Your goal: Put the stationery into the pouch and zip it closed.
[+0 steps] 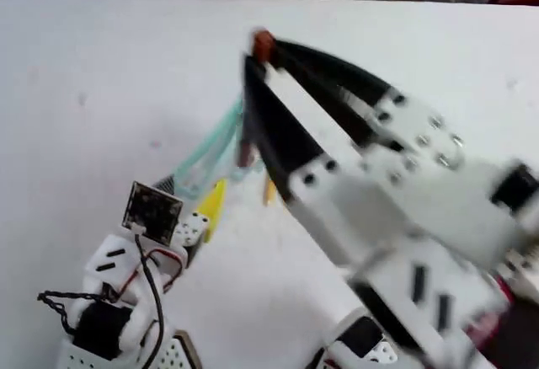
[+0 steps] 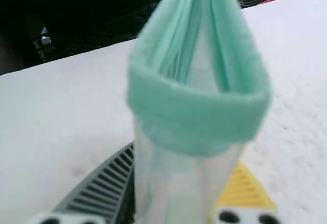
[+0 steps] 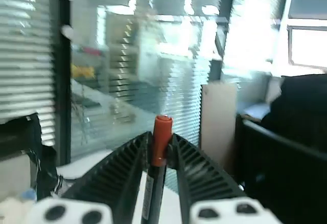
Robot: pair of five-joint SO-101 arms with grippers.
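Pouch and pen, each seen only in part

In the left wrist view the pouch (image 2: pixel 196 106) is blurred and its lower end runs off the picture's edge between the fingers of the left gripper (image 2: pixel 185 157), so its contents cannot be told. From above, the smeared right gripper (image 1: pixel 259 51) covers the barrel of the pen (image 1: pixel 263 45) and part of the pouch. A small yellow thing (image 1: pixel 269 190) beside them is too hidden to name.

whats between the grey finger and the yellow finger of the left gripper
The pouch, clear with a mint rim, stands clamped between the grey finger and the yellow finger, as the left wrist view shows.
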